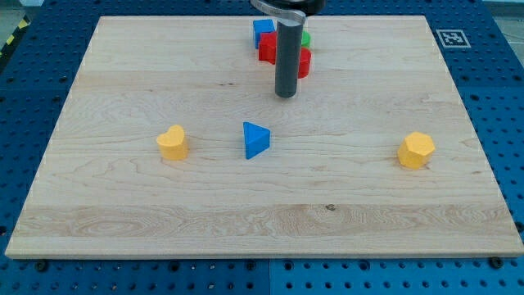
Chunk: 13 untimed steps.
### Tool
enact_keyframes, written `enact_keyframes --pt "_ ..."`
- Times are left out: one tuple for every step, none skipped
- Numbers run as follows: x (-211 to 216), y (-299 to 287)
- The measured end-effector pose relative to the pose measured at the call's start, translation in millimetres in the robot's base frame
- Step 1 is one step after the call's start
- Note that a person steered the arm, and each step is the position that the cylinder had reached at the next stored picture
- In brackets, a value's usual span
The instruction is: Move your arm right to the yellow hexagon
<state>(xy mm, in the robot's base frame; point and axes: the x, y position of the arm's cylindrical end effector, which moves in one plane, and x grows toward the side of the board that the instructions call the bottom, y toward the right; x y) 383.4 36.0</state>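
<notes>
**A:** Where is my tip (286, 96) right now?

**B:** It rests on the wooden surface (123, 74), in the upper middle of the view. The dark rod rises straight up from it and runs out of the view's top.

**A:** Any pincer on it, and how wide is it open?

**B:** No pincer shows at all, only the plain rod end, so there is nothing to open or close, and it has hold of nothing.

**A:** And the yellow hexagon (416, 151)?

**B:** Well apart from my tip, off toward the view's right and lower down, near the surface's right edge. It stands alone.

**A:** What sits closest to my tip?

**B:** A small cluster just above it, partly hidden behind the rod: a blue block (263, 29), a red block (268, 51) left of the rod, another red block (304, 63) right of it, and a sliver of a green block (305, 38). Their shapes are hard to make out.

**A:** Anything below?

**B:** A blue triangular block (255, 139) lies below my tip, slightly to the view's left, clear of it. A yellow heart-shaped block (173, 142) sits farther left at about the same level.
</notes>
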Motion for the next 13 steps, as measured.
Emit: enact_keyframes --pt "-10.7 19.4" --pt "-24.6 25.5" --pt "-41.0 25.5" --pt "-46.0 26.0" --pt "-34.8 26.7" --pt "-5.8 28.5" --pt "-3.1 28.5" --pt "-3.1 28.5" --pt "8.4 28.5" --pt "38.0 29.8" --pt "43.7 49.4" --pt "43.6 70.0" --pt "37.7 72.4"
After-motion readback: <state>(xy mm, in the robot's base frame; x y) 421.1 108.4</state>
